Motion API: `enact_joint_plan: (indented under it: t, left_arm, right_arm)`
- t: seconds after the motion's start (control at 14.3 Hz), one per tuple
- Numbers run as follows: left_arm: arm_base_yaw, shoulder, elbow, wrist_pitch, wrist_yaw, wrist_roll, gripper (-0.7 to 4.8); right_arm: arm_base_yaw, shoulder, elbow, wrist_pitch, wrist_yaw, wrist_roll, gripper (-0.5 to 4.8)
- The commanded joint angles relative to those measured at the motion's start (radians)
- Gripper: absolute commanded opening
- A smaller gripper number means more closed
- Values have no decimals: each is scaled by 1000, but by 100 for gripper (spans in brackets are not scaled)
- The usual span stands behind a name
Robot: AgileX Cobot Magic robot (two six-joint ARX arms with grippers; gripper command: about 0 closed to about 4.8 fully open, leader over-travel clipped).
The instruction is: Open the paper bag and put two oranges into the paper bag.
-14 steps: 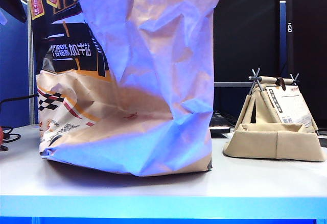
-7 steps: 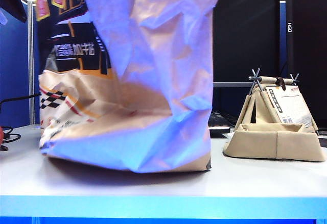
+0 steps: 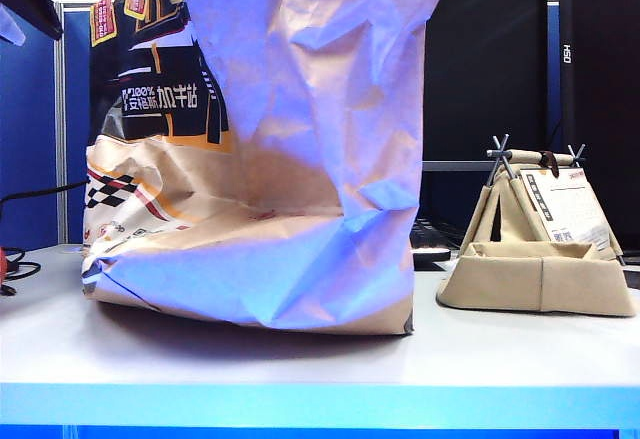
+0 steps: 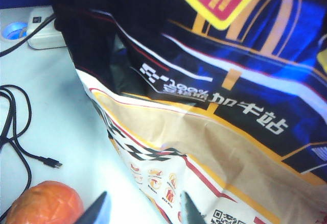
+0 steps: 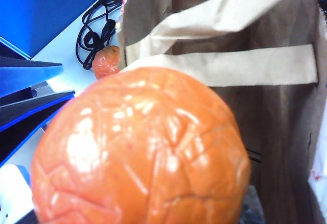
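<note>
The paper bag [image 3: 300, 159] stands tall and crinkled on the table, its black printed panel facing left. An orange [image 5: 140, 147] fills the right wrist view, over the bag's open mouth [image 5: 265, 132]. It hides my right gripper's fingers, so I cannot see whether they still press on it. A second orange [image 4: 46, 203] lies on the table beside the bag's printed side [image 4: 230, 106]. My left gripper [image 4: 144, 211] hovers well above that orange, open, with only table and the bag's lower edge between its fingertips. Part of my left gripper shows at the top left of the exterior view.
A beige fabric tray [image 3: 540, 279] with a small tent-shaped stand behind it sits at the table's right. Black cables [image 4: 20, 132] and a white power strip [image 4: 43, 30] lie on the table left of the bag. The table's front edge [image 3: 320, 399] runs close to the bag.
The bag's printed left side has swung right and stands more upright; its base has shifted slightly. The fabric tray has not moved.
</note>
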Motion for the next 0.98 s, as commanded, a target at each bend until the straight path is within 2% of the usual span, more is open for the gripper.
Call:
enact_joint_plan:
  t: [0.07, 0.14, 0.21, 0.56, 0.84, 0.98]
  left_arm:
    - [1, -2, 2, 15, 8, 0, 184]
    - [1, -2, 2, 15, 8, 0, 184]
    - [1, -2, 2, 15, 8, 0, 184]
    - [1, -2, 2, 36, 34, 0, 184]
    - [1, -2, 2, 48, 44, 5, 185]
    - [1, -11, 3, 72, -64, 52, 186]
  right_arm:
    - [1, -6, 8, 13, 4, 14, 405]
    - [1, -6, 10, 12, 3, 14, 431]
    - [1, -6, 25, 10, 24, 14, 479]
    - [1, -8, 83, -21, 86, 14, 479]
    - [3, -14, 117, -14, 85, 14, 479]
    - [29, -16, 192, -22, 77, 12, 479]
